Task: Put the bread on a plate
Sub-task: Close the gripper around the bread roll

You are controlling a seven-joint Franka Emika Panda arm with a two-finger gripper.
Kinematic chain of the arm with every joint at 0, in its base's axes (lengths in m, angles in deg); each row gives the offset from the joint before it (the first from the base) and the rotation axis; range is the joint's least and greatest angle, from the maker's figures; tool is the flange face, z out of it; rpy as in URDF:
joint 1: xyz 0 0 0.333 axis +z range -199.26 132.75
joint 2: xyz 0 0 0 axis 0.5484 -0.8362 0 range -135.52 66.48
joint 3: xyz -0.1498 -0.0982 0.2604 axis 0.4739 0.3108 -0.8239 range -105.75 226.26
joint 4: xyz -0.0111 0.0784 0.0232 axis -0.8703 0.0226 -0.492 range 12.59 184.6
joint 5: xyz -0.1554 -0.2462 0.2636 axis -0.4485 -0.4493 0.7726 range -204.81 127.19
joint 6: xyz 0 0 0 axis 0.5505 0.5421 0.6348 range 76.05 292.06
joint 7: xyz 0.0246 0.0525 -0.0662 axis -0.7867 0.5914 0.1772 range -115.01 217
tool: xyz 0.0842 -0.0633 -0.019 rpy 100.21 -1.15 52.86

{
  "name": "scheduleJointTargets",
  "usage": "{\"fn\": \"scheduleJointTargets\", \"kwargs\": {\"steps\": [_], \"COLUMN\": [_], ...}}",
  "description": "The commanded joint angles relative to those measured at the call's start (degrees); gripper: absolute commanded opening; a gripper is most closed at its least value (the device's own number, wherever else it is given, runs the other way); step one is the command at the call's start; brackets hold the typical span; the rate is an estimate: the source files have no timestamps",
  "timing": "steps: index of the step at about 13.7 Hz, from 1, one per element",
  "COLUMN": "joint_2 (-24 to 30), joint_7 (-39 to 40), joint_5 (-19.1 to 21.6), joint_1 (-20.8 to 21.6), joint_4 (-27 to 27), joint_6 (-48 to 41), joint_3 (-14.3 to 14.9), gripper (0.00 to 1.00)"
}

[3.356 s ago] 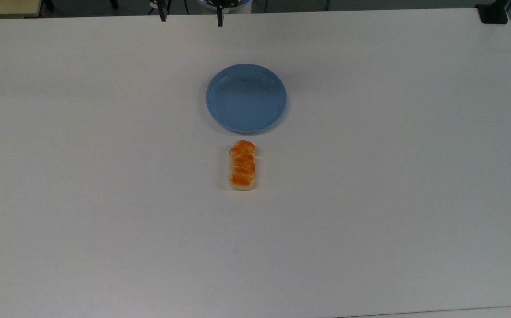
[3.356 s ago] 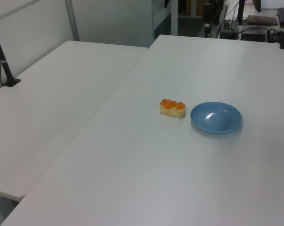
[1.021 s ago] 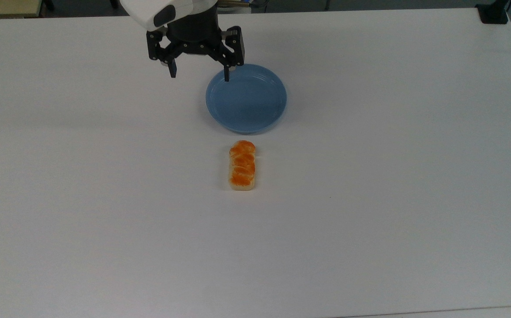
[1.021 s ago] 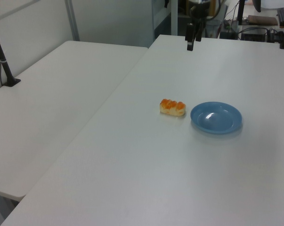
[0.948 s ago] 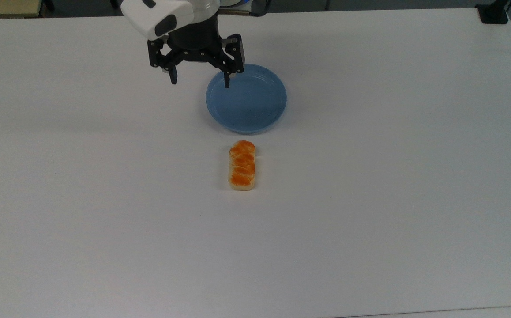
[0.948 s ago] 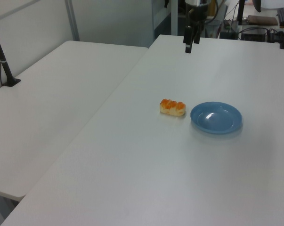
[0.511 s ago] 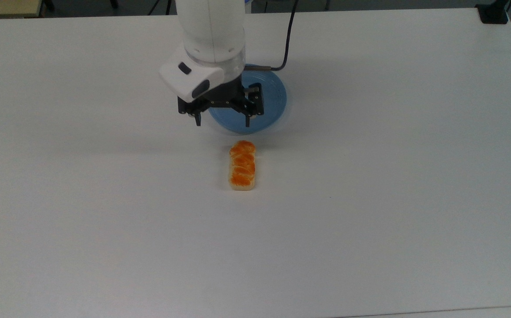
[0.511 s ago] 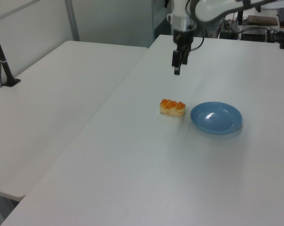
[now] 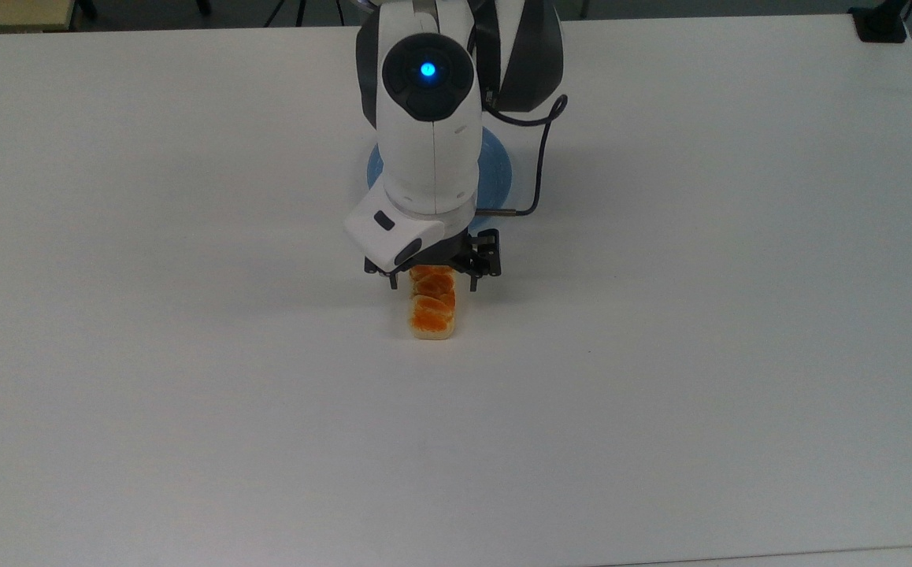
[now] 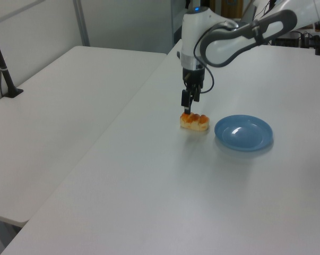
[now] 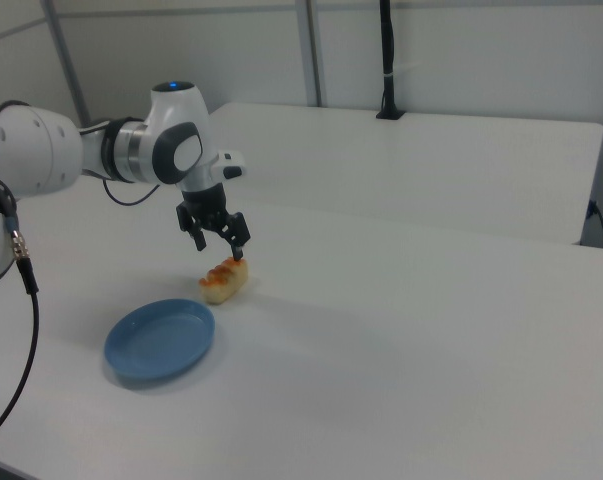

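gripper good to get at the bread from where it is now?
Probably yes. The gripper hangs open just above the bread, its fingers to either side of the loaf's plate-side end, and nothing lies between them. The bread sits alone on the table, apart from the plate.

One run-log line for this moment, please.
phase: reach | gripper: open, above bread | bread: on table | plate: empty

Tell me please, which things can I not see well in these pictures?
- Plate: in the top view the arm hides most of it.
- Bread: in the top view its end nearer the plate lies under the gripper.
- Whether the open fingers touch the bread: too small in the left and right views.
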Motion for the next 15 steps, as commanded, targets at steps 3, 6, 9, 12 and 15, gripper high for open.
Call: {"fn": "scheduleJointTargets", "kwargs": {"steps": [3, 6, 9, 12, 15], "joint_2": [-3.06, -3.41, -3.5, -3.76, -1.75], "joint_7": [-1.0, -1.0, -1.0, -1.79, -2.06], "joint_5": [-1.21, -1.21, -1.04, -0.51, -0.42], "joint_1": [0.34, 0.34, 0.34, 0.43, 0.08], "joint_4": [-0.4, -0.22, -0.04, 0.91, 2.59], "joint_6": [1.59, 1.59, 1.59, 3.68, 4.66], "joint_3": [0.42, 0.51, 0.51, 0.51, 0.51], "gripper": [0.9, 0.76, 0.74, 0.56, 0.56]}}
